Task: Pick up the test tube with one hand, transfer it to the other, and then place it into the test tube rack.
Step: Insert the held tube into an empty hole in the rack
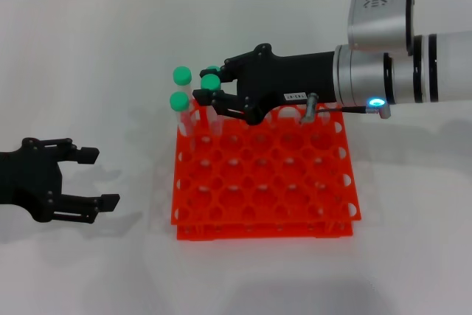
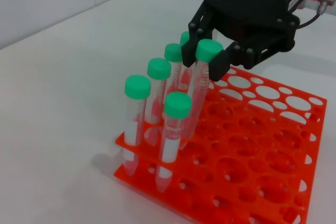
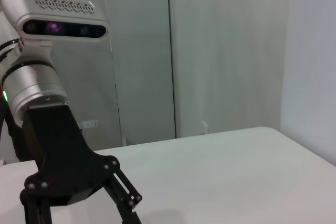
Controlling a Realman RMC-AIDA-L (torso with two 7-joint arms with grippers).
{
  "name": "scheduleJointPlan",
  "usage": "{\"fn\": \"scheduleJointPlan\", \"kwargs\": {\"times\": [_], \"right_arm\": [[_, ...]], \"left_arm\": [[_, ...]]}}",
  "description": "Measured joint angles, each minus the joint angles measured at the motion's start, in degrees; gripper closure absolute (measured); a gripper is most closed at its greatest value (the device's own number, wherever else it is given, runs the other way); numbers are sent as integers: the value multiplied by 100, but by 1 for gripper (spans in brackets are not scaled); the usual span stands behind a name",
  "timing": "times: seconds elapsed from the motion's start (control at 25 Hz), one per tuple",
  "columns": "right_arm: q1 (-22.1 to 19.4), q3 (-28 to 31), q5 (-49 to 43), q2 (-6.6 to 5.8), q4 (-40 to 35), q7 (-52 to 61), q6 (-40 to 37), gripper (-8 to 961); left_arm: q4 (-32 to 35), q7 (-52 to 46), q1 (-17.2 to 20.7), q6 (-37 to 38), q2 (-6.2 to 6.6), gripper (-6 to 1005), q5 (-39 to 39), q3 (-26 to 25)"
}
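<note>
The test tube (image 1: 210,81), clear with a green cap, leans between the fingers of my right gripper (image 1: 202,86), the labelled one, at the back left corner of the orange-red rack (image 1: 221,215). In the left wrist view the gripper (image 2: 207,61) is shut on the tube (image 2: 209,50) just under its cap, and the tube's lower end reaches into a rack (image 2: 252,145) hole. My left gripper (image 1: 102,178), unlabelled, is held open and empty above the table to the left of the rack.
Several other green-capped tubes (image 2: 158,68) stand in the rack's back left holes, close beside the held tube. They also show in the head view (image 1: 178,100). The left arm (image 3: 68,166) shows in the right wrist view.
</note>
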Motion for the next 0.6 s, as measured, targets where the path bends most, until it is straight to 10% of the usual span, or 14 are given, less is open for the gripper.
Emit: {"fn": "scheduleJointPlan", "kwargs": {"times": [0.6], "right_arm": [[37, -4, 5, 9, 182, -20, 82, 688]], "left_arm": [[-3, 11, 15, 1, 1, 116, 0, 0]]}}
